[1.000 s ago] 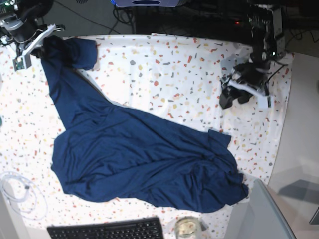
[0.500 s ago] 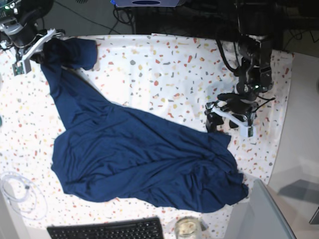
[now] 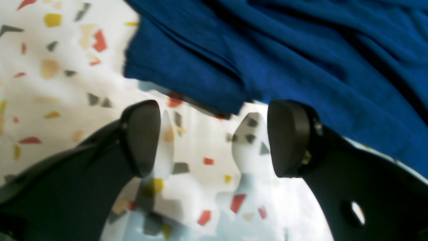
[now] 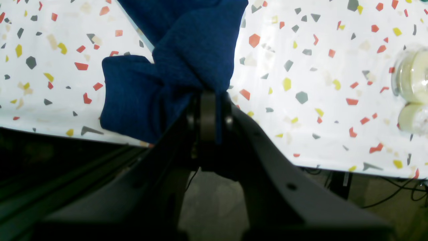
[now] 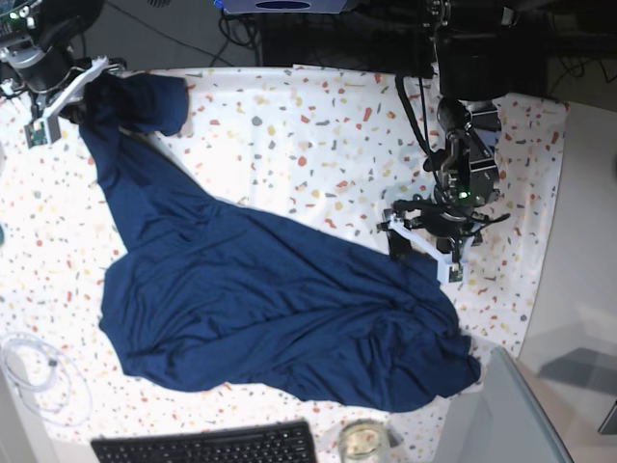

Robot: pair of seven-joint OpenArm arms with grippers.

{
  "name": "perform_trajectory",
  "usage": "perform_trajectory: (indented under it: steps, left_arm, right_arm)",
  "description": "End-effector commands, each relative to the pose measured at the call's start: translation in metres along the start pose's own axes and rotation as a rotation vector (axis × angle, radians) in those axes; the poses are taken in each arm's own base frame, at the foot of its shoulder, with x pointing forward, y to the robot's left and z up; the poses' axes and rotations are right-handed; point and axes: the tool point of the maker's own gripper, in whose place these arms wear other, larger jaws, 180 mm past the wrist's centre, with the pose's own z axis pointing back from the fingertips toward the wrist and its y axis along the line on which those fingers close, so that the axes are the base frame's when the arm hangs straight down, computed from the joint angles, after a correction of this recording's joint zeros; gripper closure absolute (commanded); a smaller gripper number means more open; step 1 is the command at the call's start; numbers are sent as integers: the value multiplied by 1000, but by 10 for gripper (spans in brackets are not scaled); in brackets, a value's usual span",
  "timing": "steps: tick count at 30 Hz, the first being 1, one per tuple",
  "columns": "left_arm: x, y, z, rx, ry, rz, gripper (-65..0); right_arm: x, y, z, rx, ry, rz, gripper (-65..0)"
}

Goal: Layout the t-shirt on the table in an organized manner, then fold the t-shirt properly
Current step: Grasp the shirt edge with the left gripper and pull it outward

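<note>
T-shirt (image 5: 270,299) pinched by right hand (image 4: 208,100), left hand (image 3: 214,137) beside edge

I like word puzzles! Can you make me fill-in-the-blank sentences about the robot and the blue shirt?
1. The right hand is shut on the ____.
2. The left hand has its fingers ____.
3. The t-shirt lies on a speckled ____.
4. Near the table's front edge sits a black ____.

Missing words: t-shirt; open; table; keyboard

The dark navy t-shirt (image 5: 280,309) sprawls wrinkled and diagonal across the white, colour-flecked table (image 5: 318,135), one end bunched at the far corner, its broad body bunched near the front edge.
</note>
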Motion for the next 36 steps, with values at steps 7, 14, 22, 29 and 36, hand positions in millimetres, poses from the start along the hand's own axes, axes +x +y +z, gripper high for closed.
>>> perform_trajectory:
  steps: [7,14,22,29,36]
  left_arm:
    - [30,-3,-3,-5,-71,-7,-471]
    - [31,-5,-19,-13,-30,13,-354]
    - [60,-4,-1,-5,-125,-3,0]
    - [64,35,34,85,-84,117,0]
    - [29,93,58,139,-49,457,0]
  right_arm:
    - [9,-1,3,-1,-36,10,0]
    - [14,-2,2,-2,-47,12,0]
    - [13,-4,2,-5,-44,15,0]
    - [35,-32,4,-74,-92,33,0]
    - [43,-80,21,-212,-128,-16,0]
